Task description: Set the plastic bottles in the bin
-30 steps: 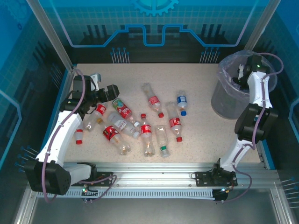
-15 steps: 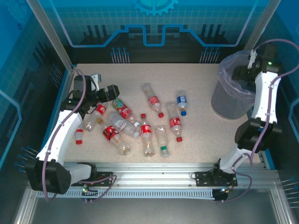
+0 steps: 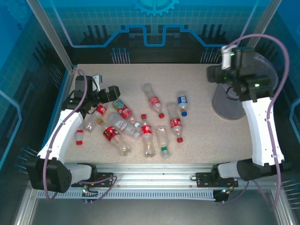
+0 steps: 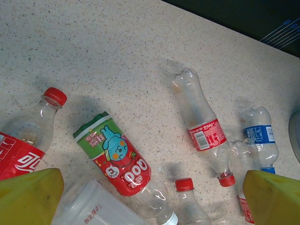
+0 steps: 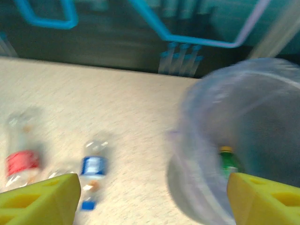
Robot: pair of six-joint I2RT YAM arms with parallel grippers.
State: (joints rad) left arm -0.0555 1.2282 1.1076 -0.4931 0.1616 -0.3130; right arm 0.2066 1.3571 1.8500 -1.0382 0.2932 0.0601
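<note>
My left gripper (image 3: 111, 92) hovers with its fingers spread wide and empty at the left edge of the scattered plastic bottles (image 3: 146, 132). I'd judge it is lined up for a pick, since its wrist camera looks down at a slant on the green-and-red cartoon-label bottle (image 4: 117, 157) below the open fingers. Further right lies a blue-label bottle (image 3: 182, 103). My right gripper (image 3: 214, 73) is likewise parted and carrying nothing, raised just beside the bin (image 3: 222, 106) at the table's far right. Through the liner I make out one green-label, yellow-capped bottle (image 5: 228, 161) inside; the others lie on the table.
</note>
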